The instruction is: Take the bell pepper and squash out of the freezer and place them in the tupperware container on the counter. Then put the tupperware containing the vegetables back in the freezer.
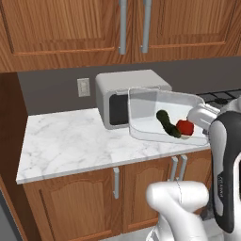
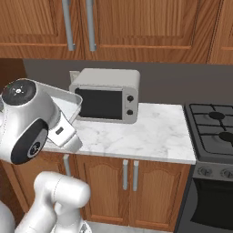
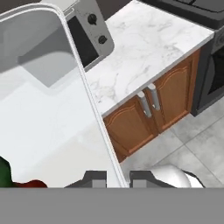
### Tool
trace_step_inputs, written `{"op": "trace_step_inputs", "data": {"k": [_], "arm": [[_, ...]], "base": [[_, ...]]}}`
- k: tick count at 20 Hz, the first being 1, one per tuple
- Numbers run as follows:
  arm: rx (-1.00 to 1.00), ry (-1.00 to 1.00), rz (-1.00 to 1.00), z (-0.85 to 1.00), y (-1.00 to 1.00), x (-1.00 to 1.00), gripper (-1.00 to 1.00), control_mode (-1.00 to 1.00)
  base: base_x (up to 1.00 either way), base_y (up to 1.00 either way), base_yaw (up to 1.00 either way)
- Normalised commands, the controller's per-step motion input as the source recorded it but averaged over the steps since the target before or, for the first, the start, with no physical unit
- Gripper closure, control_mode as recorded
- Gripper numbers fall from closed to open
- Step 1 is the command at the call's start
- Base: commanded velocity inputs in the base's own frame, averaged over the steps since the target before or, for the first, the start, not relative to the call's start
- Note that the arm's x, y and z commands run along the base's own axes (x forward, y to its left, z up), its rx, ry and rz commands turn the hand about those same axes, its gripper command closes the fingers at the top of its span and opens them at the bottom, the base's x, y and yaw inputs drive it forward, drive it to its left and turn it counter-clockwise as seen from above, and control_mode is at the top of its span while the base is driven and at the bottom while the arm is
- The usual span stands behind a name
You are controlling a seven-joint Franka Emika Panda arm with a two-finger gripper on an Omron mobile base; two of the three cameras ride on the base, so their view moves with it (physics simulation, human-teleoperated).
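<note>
Above the marble desk [image 1: 66,136], the claw [image 3: 118,178] pinches the tilted tupperware container [image 1: 150,106] by its rim, so squash [image 1: 167,123] and bell pepper [image 1: 185,127] could spill.

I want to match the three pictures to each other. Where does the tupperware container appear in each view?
Left base view: the tupperware container is tilted at centre right, with the squash and bell pepper inside.
Right base view: its rim shows at the left, behind the arm.
Hand view: its wall covers the left half.
Shared landmark: the toaster oven.
</note>
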Motion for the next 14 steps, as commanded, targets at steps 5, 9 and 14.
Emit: {"op": "trace_step_inputs", "data": {"k": [5,9,14], "arm": [[0.0,0.18,0.0,0.54,0.16,-0.43,1.0,-1.0],[0.0,0.21,0.0,0.15,0.21,-0.26,1.0,-1.0],[0.0,0.04,0.0,0.0,0.03,-0.38,1.0,-1.0]], "base": [[0.0,0.0,0.0],[0.0,0.0,0.0],[0.0,0.0,0.0]]}}
